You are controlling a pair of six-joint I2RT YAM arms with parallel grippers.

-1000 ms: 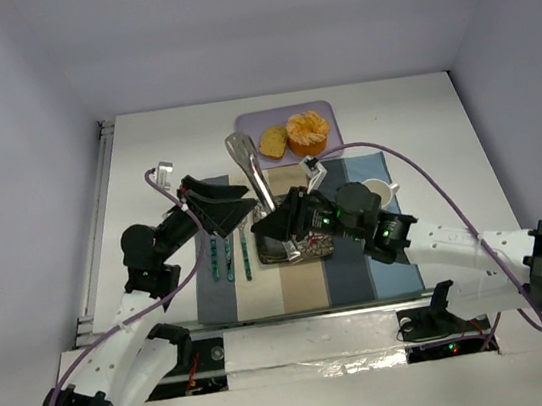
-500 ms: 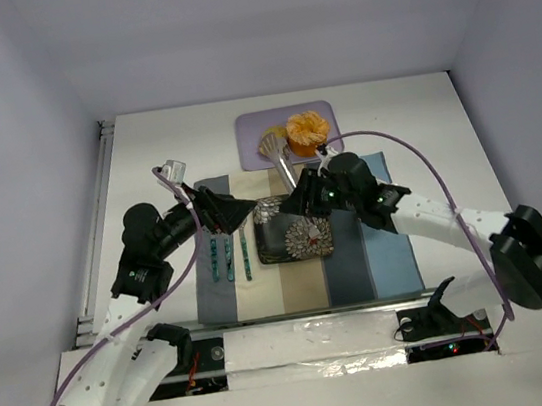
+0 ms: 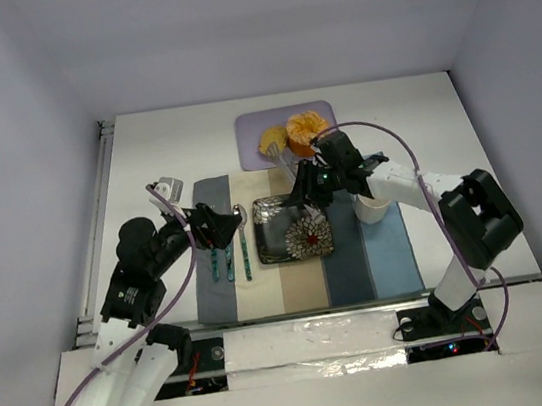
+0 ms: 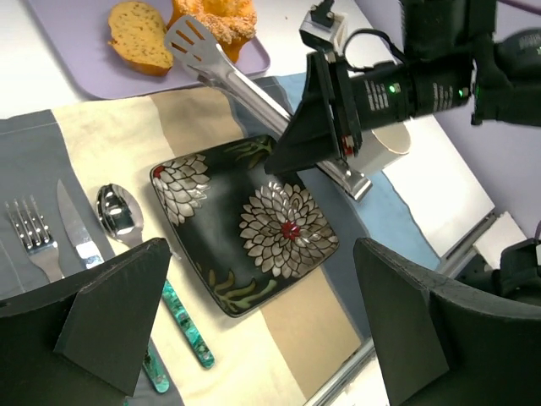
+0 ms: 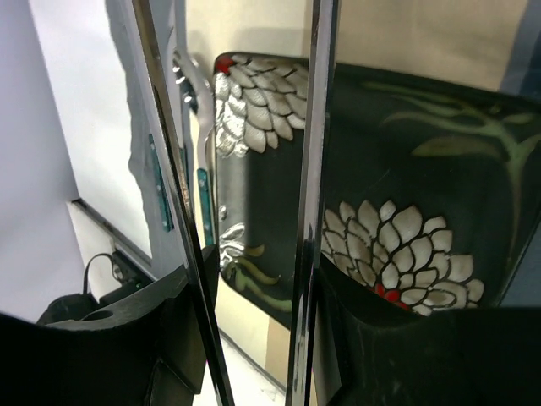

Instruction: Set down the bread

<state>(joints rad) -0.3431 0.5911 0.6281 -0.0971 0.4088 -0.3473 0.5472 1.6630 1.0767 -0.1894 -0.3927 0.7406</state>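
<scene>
1 bread (image 4: pixel 137 39) on purple tray (image 4: pixel 84 69)

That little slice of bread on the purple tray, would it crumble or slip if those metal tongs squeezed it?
The bread looks porous and crumbly, so it would probably dent or flake under a hard squeeze. It is small, likely light, and lies flat, so rolling seems unlikely. The smooth, slotted tongs might let it slip.

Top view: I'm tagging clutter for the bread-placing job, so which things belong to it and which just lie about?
In the job: bread, tongs held by the right gripper, purple tray, probably the flowered plate.
Lying about: muffin, cup, fork, knife, spoon, striped placemat.
</scene>
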